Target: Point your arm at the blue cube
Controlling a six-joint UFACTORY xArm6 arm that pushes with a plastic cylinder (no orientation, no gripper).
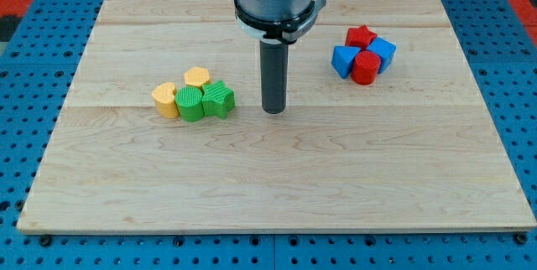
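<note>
The blue cube (383, 51) sits at the view's upper right, in a tight cluster with a red star block (362, 36), a red cylinder (366, 67) and a blue triangular block (342, 59). My tip (273, 111) rests on the board near the middle, well to the left of and below that cluster. It touches no block.
To the left of my tip lies a second cluster: a yellow hexagon (197, 76), a yellow heart block (165, 99), a green cylinder (190, 102) and a green star block (218, 99). The wooden board (277, 186) lies on a blue perforated table.
</note>
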